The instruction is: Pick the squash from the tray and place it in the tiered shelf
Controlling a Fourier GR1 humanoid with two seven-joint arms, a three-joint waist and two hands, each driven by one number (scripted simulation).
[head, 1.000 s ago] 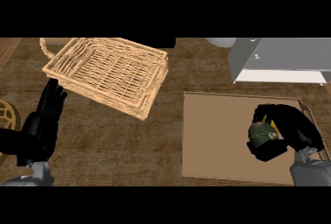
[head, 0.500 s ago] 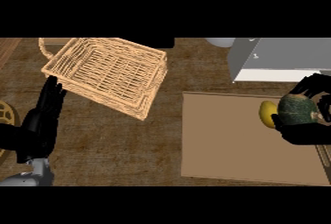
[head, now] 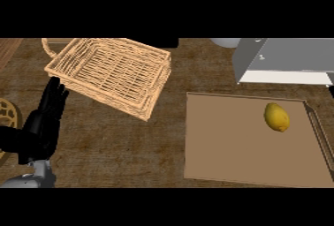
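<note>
Currently the right hand shows in no view, so its state cannot be told. The left hand (head: 46, 119) rests near the counter's (head: 130, 150) left edge, fingers straight, pressed together and pointing up, holding nothing.

Location of the task item: out of view, taken off the tray by the right hand. One yellow fruit (head: 276, 117), oval with pointed ends, lies on the tray (head: 235, 150) near its far right corner, apart from the rim. It looks more like a lemon than a squash; nothing else lies on the tray, but it is not the target. The tiered shelf (head: 287, 55), a grey and white unit, stands at the counter's far right corner, just beyond the tray's far edge. A wicker basket (head: 111, 75) sits tilted at the far left, well apart from both.

Judged step: carrying the squash to the shelf, not yet done.

Procedure:
1. Move the right hand, with the squash, on to the shelf.
2. Leave the yellow fruit on the tray and keep the fingers closed round the squash.
3. Keep fingers and thumb round it while carrying.
4. Place it in the shelf.
5. Keep clear of the shelf's front edge.
</note>
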